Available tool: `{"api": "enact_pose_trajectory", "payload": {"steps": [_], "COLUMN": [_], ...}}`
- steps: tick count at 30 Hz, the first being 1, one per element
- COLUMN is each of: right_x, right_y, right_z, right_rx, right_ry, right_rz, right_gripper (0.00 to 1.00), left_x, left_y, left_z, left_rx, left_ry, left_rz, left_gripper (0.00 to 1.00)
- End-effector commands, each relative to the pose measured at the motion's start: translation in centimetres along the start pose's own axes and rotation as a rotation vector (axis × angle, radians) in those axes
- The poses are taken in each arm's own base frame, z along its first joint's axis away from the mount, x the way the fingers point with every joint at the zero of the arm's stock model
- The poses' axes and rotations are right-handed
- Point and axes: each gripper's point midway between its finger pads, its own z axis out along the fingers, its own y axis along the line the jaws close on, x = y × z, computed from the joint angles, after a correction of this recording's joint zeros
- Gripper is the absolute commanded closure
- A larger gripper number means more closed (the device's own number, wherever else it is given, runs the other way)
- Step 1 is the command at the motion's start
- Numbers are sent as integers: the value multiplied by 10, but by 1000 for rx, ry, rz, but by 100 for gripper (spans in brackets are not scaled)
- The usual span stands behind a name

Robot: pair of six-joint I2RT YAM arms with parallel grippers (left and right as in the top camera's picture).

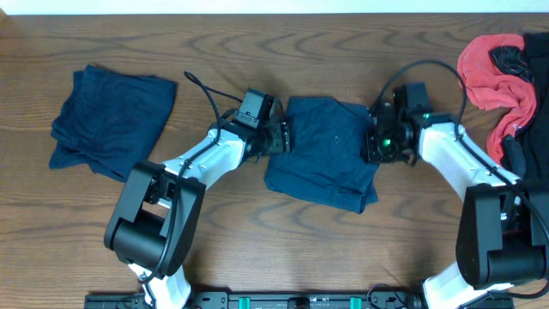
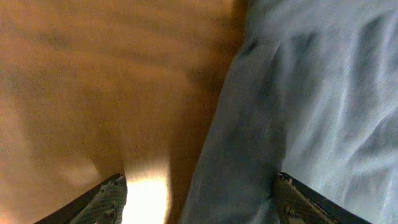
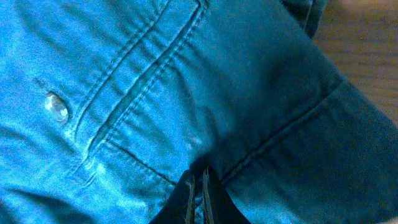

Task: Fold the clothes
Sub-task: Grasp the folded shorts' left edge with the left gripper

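- The left hand [image 2: 199, 186] was seen spread wide, its fingers [image 2: 109, 199] set to either side of the left edge of the shorts [image 1: 326, 150], with nothing clamped.
- The right hand [image 3: 198, 186] was seen shut, its tips pressed to a stitched seam [image 3: 280, 134] near the right edge of the shorts. Whether a pinch of cloth was caught between them could not be told.
- The navy shorts were laid in the middle of the desk [image 1: 257, 51], between the two hands, and a pale button [image 3: 57, 107] was shown beside the back pocket opening.
- A second navy garment [image 1: 107, 120] was laid folded at the left of the desk, well apart, and a red cloth [image 1: 489, 64] was heaped at the far right.
- The cloth was judged soft, light and limp, likely to sag and slide. A hold at the hems or thicker seams was judged firmest.
- The lower layers of the shorts were hidden, and the left wrist view was blurred.
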Motion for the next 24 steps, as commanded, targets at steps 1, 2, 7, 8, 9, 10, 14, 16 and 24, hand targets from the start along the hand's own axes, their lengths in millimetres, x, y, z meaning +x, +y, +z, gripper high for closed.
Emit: {"api": "enact_pose_trajectory", "payload": {"steps": [1, 2, 7, 8, 9, 10, 14, 16, 24], "right_x": [16, 17, -5, -14, -26, -38, -74, -84, -100], "right_y": [-14, -23, -67, -70, -71, -71, -66, -56, -26], "right_z": [15, 19, 17, 14, 11, 8, -9, -19, -92], "right_rx": [61, 105, 319, 329, 330, 326, 303, 270, 251], "right_ry": [11, -5, -163, -203, -254, -300, -437, -458, -553], "right_rz": [2, 17, 68, 67, 64, 56, 38, 27, -22], "right_gripper": [94, 94, 90, 89, 88, 87, 78, 74, 66], "left_x": [22, 30, 67, 73, 77, 80, 89, 82, -31], "left_y": [-3, -1, 16, 19, 21, 23, 13, 10, -15], "left_z": [3, 2, -5, -7, -8, -10, -16, -24, -59], "left_rx": [39, 37, -45, -59, -69, -77, -21, -10, 149], "left_ry": [102, 135, 282, 305, 323, 337, 385, 358, -86], "left_rz": [-8, -17, -59, -65, -71, -74, -55, -48, 14], "left_gripper": [25, 31, 49, 50, 51, 53, 58, 57, 5]}}
